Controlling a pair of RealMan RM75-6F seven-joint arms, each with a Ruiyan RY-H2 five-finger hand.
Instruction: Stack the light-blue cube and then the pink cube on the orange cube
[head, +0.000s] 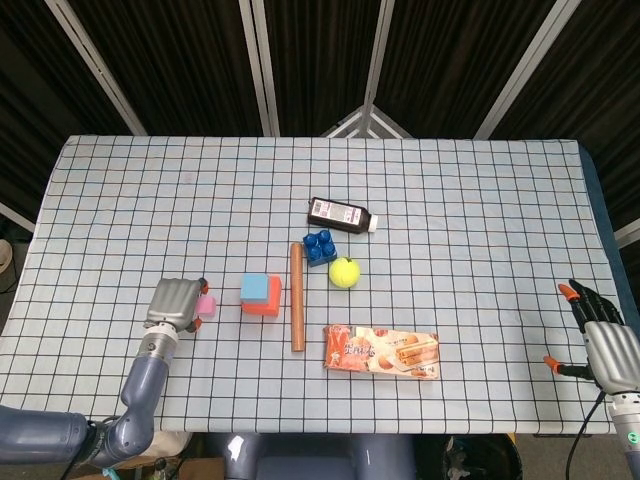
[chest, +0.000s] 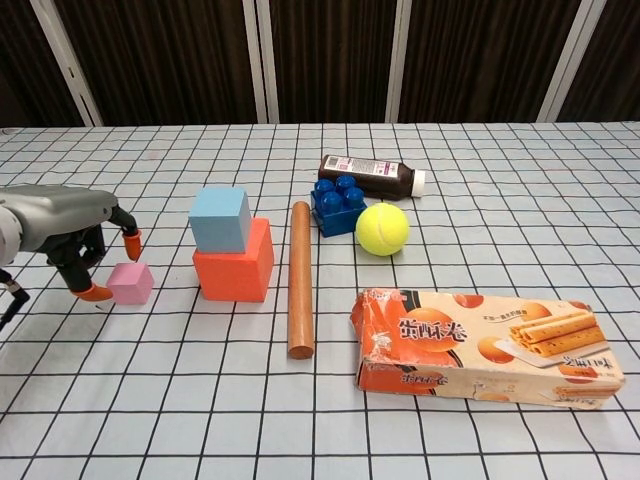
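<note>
The orange cube (chest: 234, 266) sits on the checked table (head: 480, 200) with the light-blue cube (chest: 220, 219) stacked on it, toward its left side. Left of that stack the left hand (chest: 62, 225) has fingertips either side of the pink cube (chest: 130, 283), which rests on the cloth; whether they touch it I cannot tell. Far to the right of the orange cube, the right hand (head: 603, 340) hangs at the table edge, fingers spread and empty.

Head view: high up, looking steeply down, whole checkered counter (head: 480, 180) in frame, dark curtains behind. Chest view: low, near the front edge, looking down at a slant across the counter, much closer. Shared: centre cluster with orange cube (head: 264, 303) (chest: 234, 265), wooden rod (head: 297, 297) (chest: 300, 277), tennis ball (head: 345, 272) (chest: 382, 229), snack box (head: 381, 351) (chest: 488, 346).
</note>
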